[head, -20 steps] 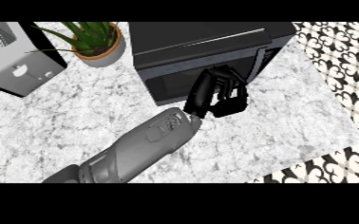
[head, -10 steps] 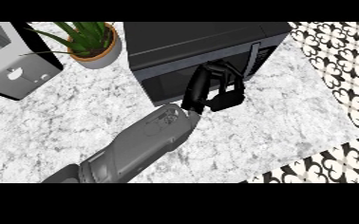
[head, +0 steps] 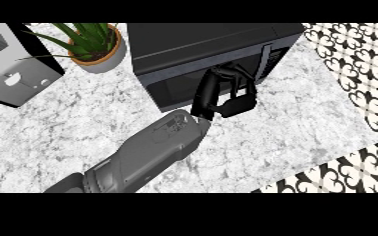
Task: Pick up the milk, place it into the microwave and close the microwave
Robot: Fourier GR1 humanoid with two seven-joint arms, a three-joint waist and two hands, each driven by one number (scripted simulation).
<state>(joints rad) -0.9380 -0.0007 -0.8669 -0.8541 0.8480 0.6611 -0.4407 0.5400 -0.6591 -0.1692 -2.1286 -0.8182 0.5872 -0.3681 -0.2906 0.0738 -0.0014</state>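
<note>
Head view: microwave [head: 214, 40] at counter [head: 295, 125] far edge, right of middle. Left hand [head: 230, 99] against its door [head: 173, 82], fingers curled, holding nothing seen. Milk not visible, likely inside. Door looks near shut: press near its right edge till flush, no sideways slip.

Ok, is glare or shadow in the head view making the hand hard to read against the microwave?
Head view: even light, no glare on the microwave door. The black hand merges with the dark door, so its outline is hard to read. The pale counter shows the grey forearm clearly.
</note>
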